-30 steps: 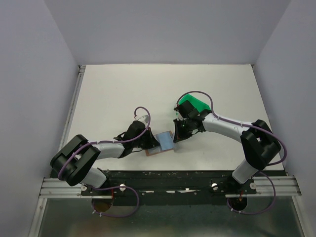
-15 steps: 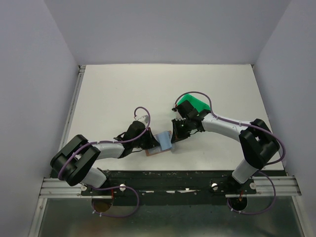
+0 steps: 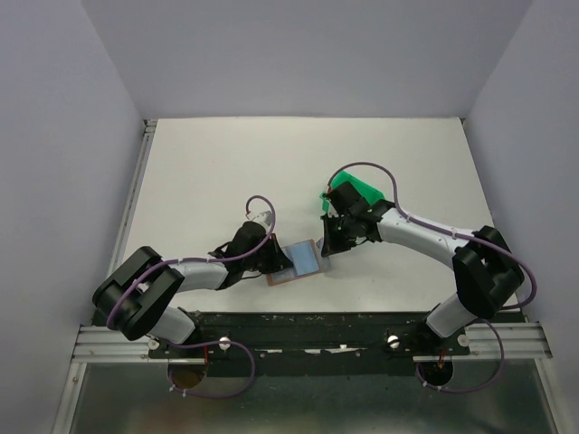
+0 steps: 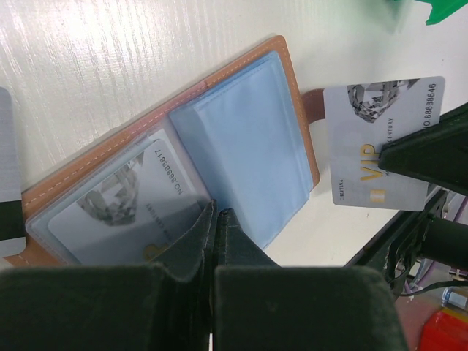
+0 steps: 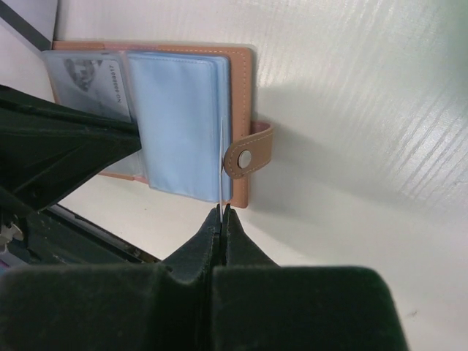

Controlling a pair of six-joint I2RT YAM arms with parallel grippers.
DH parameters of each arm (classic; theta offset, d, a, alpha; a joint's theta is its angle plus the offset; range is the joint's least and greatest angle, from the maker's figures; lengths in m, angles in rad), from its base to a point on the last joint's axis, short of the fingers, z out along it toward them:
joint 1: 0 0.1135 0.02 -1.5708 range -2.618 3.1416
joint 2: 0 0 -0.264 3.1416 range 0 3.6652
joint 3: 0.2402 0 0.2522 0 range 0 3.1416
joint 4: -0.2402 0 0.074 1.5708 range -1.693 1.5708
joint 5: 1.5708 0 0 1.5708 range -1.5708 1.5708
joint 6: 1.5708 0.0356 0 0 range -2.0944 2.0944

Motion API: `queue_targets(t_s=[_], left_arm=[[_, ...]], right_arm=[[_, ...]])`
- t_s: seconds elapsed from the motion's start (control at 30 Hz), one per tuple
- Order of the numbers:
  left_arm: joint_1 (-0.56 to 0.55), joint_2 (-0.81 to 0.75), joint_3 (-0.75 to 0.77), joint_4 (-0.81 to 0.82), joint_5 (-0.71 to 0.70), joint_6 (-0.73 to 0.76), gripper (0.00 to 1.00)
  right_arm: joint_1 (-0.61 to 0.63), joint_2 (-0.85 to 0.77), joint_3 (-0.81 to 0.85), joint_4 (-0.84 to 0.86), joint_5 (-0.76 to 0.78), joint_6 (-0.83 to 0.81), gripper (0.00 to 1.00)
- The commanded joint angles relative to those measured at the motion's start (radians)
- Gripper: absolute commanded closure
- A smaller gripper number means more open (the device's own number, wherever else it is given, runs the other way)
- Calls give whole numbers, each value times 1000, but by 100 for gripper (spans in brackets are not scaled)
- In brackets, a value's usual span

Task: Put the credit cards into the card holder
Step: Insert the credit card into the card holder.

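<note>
The tan leather card holder (image 3: pixel 298 262) lies open on the table, blue plastic sleeves up (image 4: pixel 241 153), with one card (image 4: pixel 124 197) in its left sleeve. My left gripper (image 4: pixel 217 212) is shut, its tips resting on the holder at the fold. In the top view it (image 3: pixel 279 262) is at the holder's left side. My right gripper (image 5: pixel 222 210) is shut on a pale grey VIP credit card (image 4: pixel 376 142), seen edge-on (image 5: pixel 221 157) just beside the holder's snap tab (image 5: pixel 248 157). In the top view it (image 3: pixel 326 246) is at the holder's right edge. Another card (image 4: pixel 6 168) with a dark mark shows at the frame's left edge.
A green plastic bin (image 3: pixel 357 192) stands just behind the right gripper, and its corner shows in the left wrist view (image 4: pixel 446 9). The white table (image 3: pixel 226 172) has walls on three sides. The black mounting rail (image 3: pixel 298 318) runs along the near edge.
My right gripper moved left with the card towards the holder, then drew back slightly, and its elbow swung right. The left arm and the holder have stayed put.
</note>
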Motion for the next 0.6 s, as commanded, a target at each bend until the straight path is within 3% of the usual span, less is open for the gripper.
queue_targets(t_s=[0.0, 0.57], left_arm=[[-7, 19, -9, -6, 21, 6, 100], [-5, 19, -11, -5, 23, 6, 100]], right_arm=[[0, -23, 4, 7, -43, -18, 100], [0, 75, 3, 53, -109, -9, 100]])
